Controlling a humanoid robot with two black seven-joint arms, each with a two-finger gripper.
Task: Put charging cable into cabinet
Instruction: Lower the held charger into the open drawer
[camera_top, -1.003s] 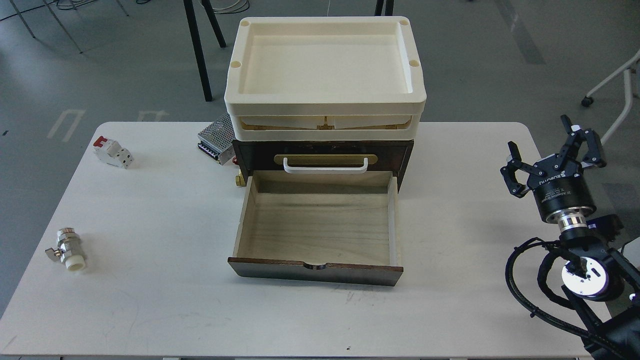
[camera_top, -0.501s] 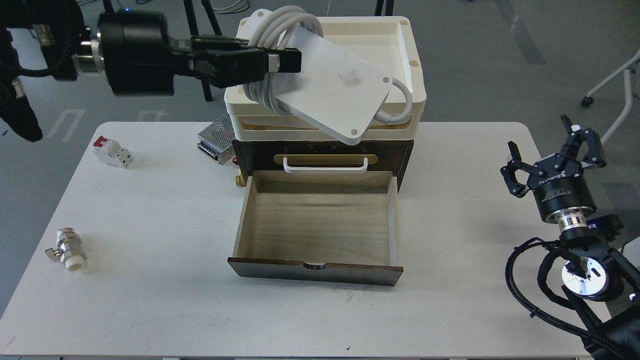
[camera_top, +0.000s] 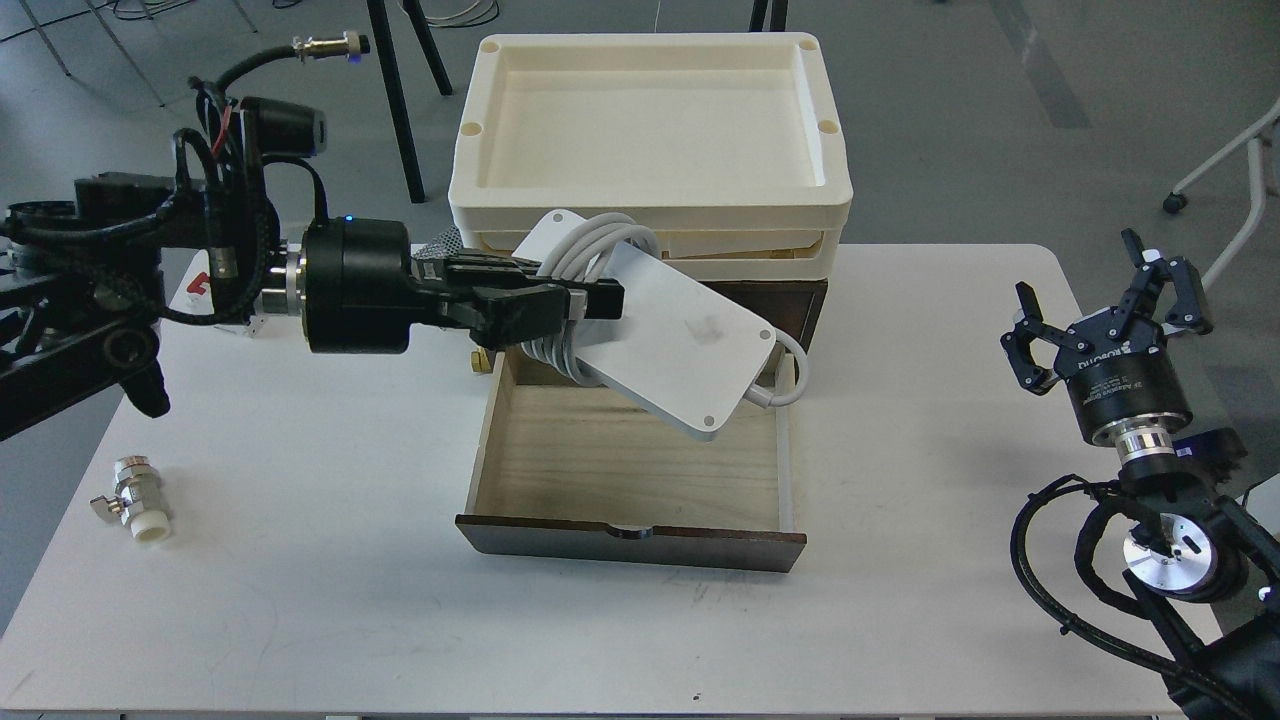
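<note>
Nearest, lower centre of the frame: drawer (camera_top: 630, 470) of the cabinet (camera_top: 812, 300) pulled fully out, its pale wooden floor bare, so nothing is stowed yet. Mid frame: my left gripper (camera_top: 590, 300), jaws clamped on the wound cord of the charging cable (camera_top: 660, 335), holds the white brick tilted over the drawer's back half, apparently clear of the wood; lowering and release remain, by my reckoning. Right edge: my right gripper (camera_top: 1105, 300) idle, jaws spread, holding nothing; farthest, top centre, cream trays (camera_top: 650, 215) unoccupied.
</note>
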